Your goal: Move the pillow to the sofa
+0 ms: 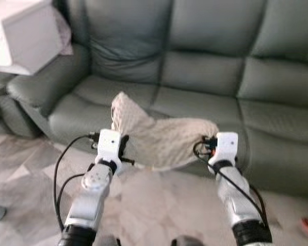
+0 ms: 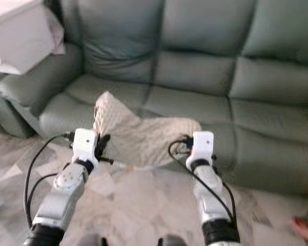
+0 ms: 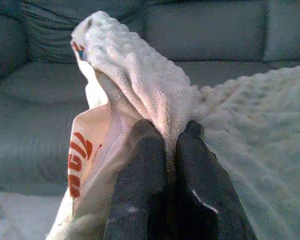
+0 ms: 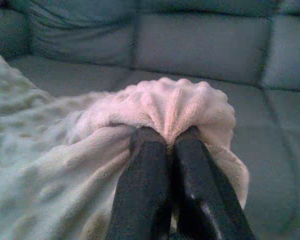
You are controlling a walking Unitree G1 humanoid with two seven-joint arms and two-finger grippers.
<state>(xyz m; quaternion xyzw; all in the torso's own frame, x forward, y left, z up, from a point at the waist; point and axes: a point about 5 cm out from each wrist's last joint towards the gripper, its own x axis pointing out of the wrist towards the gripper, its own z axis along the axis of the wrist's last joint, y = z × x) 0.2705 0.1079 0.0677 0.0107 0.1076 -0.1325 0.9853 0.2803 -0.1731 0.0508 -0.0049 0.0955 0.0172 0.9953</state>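
Over the sofa [image 1: 205, 102] seat, pillow [image 1: 164, 136] clenched by left claw [image 3: 170, 150] and right claw [image 4: 171, 145].

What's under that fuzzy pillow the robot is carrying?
Under the pillow lie the grey sofa seat's front edge and tiled floor. Left tool and right tool pinch its ends. The seat patch directly beneath is covered.

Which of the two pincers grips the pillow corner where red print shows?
The left pincer. Beside its fingers, the pillow's pale underside shows red print. The right pincer pinches plain bunched fleece.
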